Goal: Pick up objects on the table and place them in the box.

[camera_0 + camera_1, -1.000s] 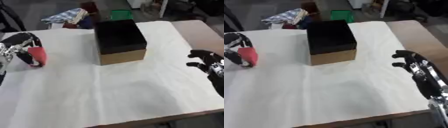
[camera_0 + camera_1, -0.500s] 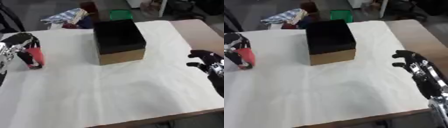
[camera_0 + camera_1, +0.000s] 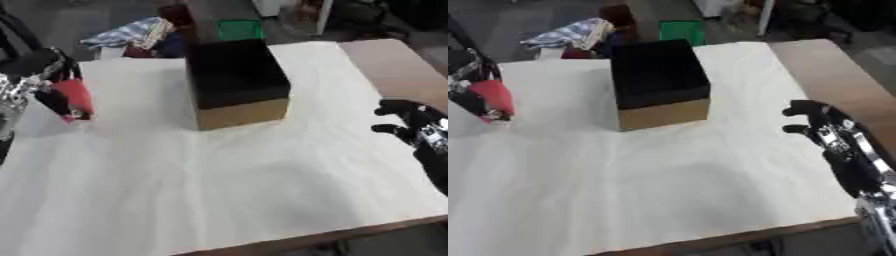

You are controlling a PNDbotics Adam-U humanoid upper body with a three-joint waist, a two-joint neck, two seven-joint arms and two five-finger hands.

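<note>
Red obj (image 3: pixel 73 98) (bottle-ish?)

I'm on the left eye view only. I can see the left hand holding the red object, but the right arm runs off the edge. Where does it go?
Observer: In the right eye view the right hand hangs open, and its forearm runs down to the lower right corner.
Operator: What's on the far side of that hand?
Observer: Only the bare brown table shows to its right, past the edge of the white cloth.
</note>
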